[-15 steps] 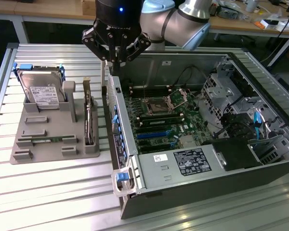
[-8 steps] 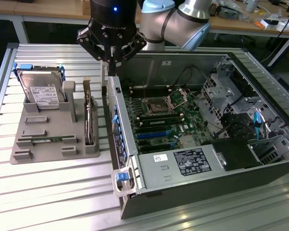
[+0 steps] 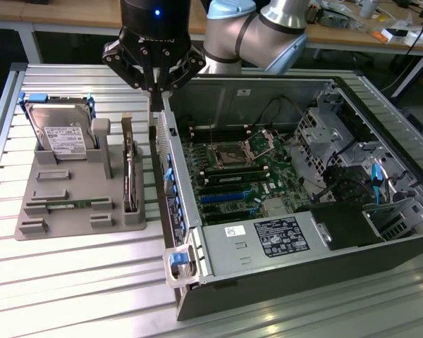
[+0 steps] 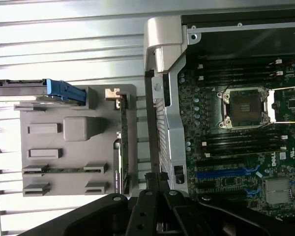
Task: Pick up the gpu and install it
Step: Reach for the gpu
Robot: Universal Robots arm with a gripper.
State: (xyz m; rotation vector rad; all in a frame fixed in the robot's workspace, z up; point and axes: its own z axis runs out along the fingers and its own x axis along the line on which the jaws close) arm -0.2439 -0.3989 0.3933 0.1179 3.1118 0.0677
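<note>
Nearest you in the exterior view, the open dark metal computer case (image 3: 197, 296) carries a white-and-black printed label (image 3: 278, 236) on its power supply box, with print too small to read. To the exterior view's left of the case, on the ribbed aluminium counter (image 3: 70, 282), sits the grey moulded plastic holder (image 3: 77, 190). The gpu, a thin flat dark expansion card with a silvery end bracket (image 3: 132, 179), stands on edge in its slot there, untouched. That puts you at the pick step, with nothing installed yet. A narrow green memory stick (image 3: 63, 205) lies low in the same holder. The boxy silver hard drive (image 3: 62, 134) stands at the holder's far end, and I cannot make out the text on its white label. Beyond the card, the black claw (image 3: 157, 90) hangs clenched, grasping nothing. It is over the case's rear wall, just beside the card's far end rather than above it. As I judge it, the pick calls for you to spread the jaws, line up over the card's top edge and come down straight without brushing the case wall. Pale lettering on the claw's body is unreadable.
</note>
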